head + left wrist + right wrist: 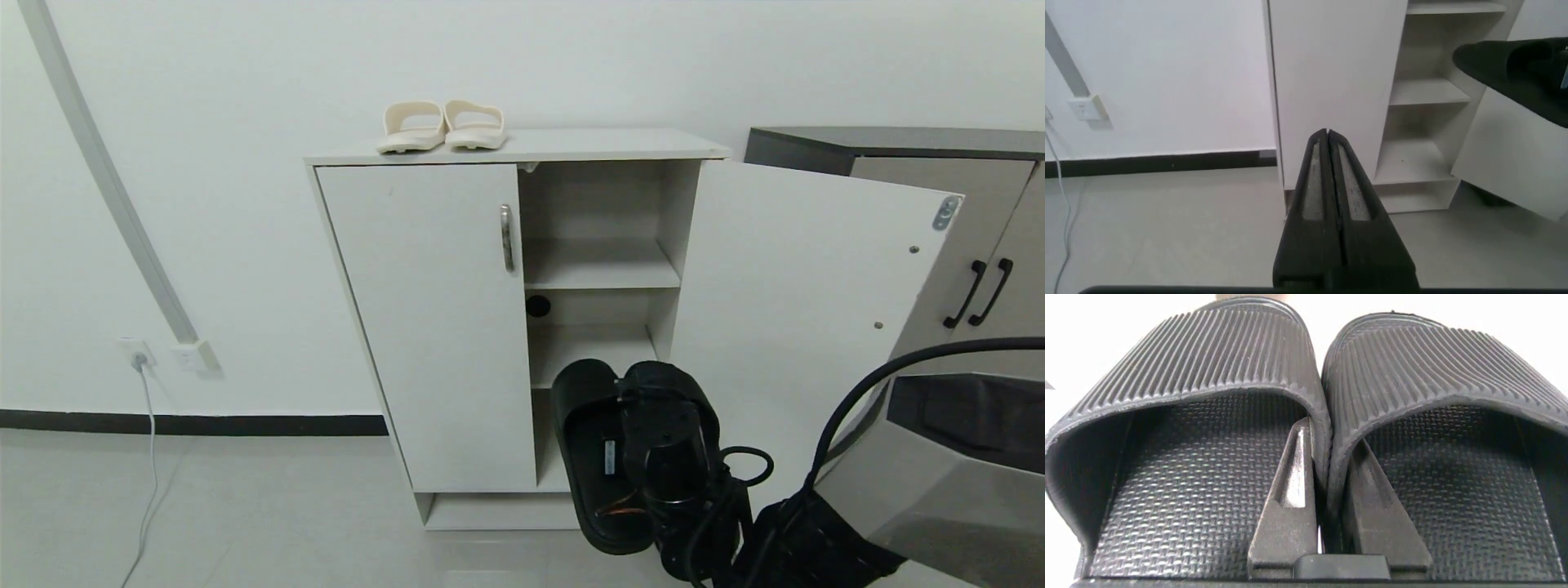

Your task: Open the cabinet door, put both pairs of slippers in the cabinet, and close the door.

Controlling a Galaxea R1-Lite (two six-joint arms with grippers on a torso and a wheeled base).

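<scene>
Cream, lying on the cabinet [424, 327] top, far left: one pair of slippers [442, 126]. Holding the left claw [1327, 135] pressed together, facing the shut left door [1331, 73]. Clamping the right claw [1331, 437] on the touching inner edges of the black slippers [592, 441], before the open right compartment.
</scene>
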